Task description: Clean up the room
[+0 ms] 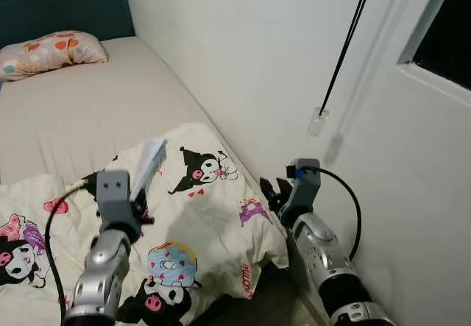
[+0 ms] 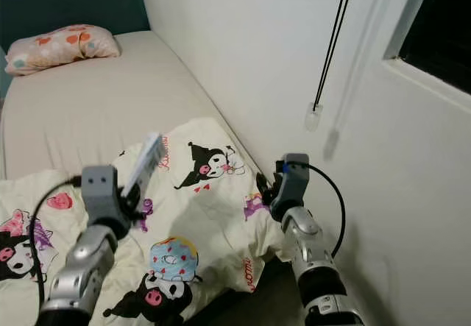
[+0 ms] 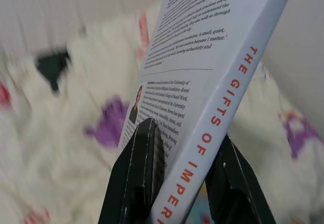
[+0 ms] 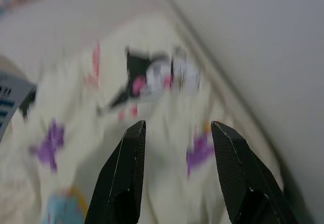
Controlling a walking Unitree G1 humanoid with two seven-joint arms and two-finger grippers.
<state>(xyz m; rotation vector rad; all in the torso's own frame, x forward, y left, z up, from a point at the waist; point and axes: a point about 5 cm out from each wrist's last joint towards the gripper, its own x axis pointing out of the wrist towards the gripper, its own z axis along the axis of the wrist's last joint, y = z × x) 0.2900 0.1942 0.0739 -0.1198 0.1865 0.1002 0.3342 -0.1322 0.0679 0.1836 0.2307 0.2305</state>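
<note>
While the robot stands at the foot of the bed, these are the parts of the scene, each placed against the cartoon-print blanket:

Blanket: the cream blanket with black and purple cartoon figures lies rumpled over the near end of the bed, one corner hanging off beside the white wall.

Book: a light grey-blue paperback book is held up above the blanket, clear of the fabric, tilted with its far end raised toward the wall. Orange spine lettering and the printed back cover show in the left wrist view.

Left gripper: the left gripper hovers over the middle of the blanket, its jaws pinching the book at the lower end. One black finger presses the back cover, the other sits on the far side, and the spine runs out between them.

Right gripper: the right gripper is over the blanket's wall-side edge, near the hanging corner, well apart from the book. Its jaws are spread with nothing between them; the blurred blanket print shows through the gap.

Pillow: a pillow patterned in orange and teal lies at the bed's far end, well beyond the blanket, on the bare beige sheet.

Cord: a black cord hangs down the wall above the blanket's corner, ending in a small clear pull.
</note>
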